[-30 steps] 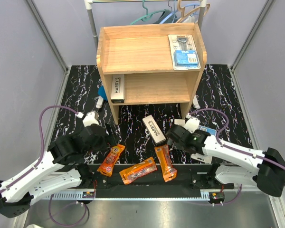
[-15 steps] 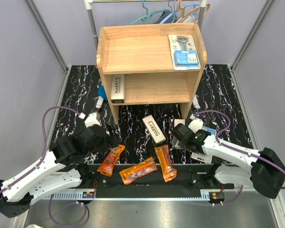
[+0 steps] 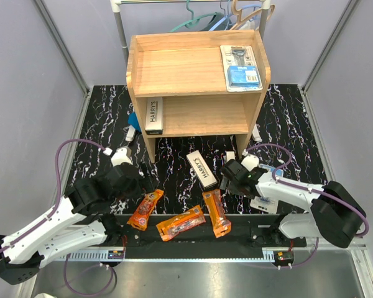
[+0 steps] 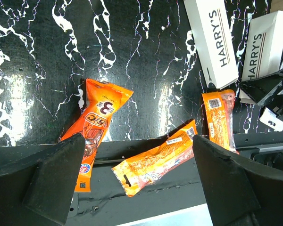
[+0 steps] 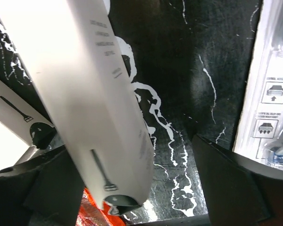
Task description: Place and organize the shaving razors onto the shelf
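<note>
**Left hand** (image 4: 137, 141): fingers spread wide and empty, hovering over three orange packets (image 4: 95, 127) at the near edge of the bench (image 3: 105, 112). **Right hand** (image 5: 132, 157): fingers spread, not pinching. I see a HARRY'S box (image 5: 85, 94) between them, close to one finger and clear of the other. A second box (image 3: 202, 169) lies just beside it. **Shelf** (image 3: 174, 68): a blister pack (image 3: 240, 67) lies on the top tier, and a third box (image 3: 153, 116) on the lower tier, at the left.
</note>
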